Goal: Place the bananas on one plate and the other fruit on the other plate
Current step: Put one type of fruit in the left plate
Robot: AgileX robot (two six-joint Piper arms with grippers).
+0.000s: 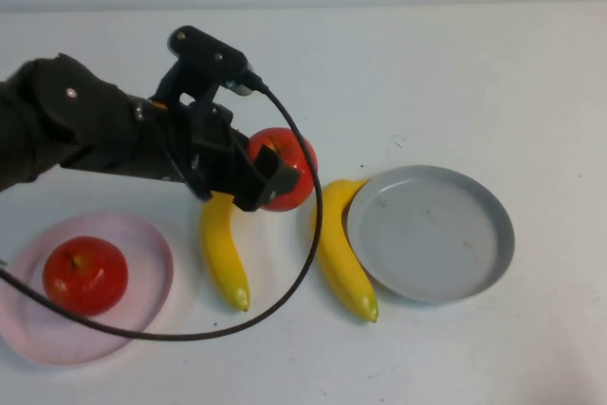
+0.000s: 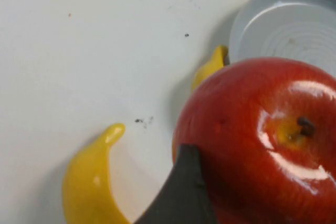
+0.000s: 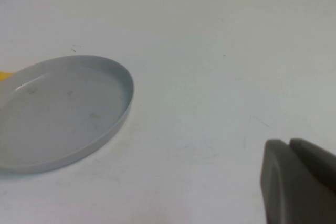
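Observation:
My left gripper [image 1: 273, 174] is shut on a shiny red apple [image 1: 287, 166], between the upper ends of the two yellow bananas [image 1: 224, 255] [image 1: 341, 258], which lie on the table. In the left wrist view the apple [image 2: 262, 145] fills the lower right beside one dark finger [image 2: 181, 192], with a banana [image 2: 92, 182] below it. A second red apple [image 1: 85, 275] sits on the pale pink plate [image 1: 156, 239] at the front left. The grey plate [image 1: 432, 234] is empty, and the right banana lies against its left rim. My right gripper [image 3: 289, 143] is shut and empty, over bare table beside the grey plate [image 3: 63, 108].
The left arm's black cable [image 1: 285, 291] loops over the table in front of the bananas and across the pink plate. The right arm does not show in the high view. The white table [image 1: 455, 73] stretches behind the plates.

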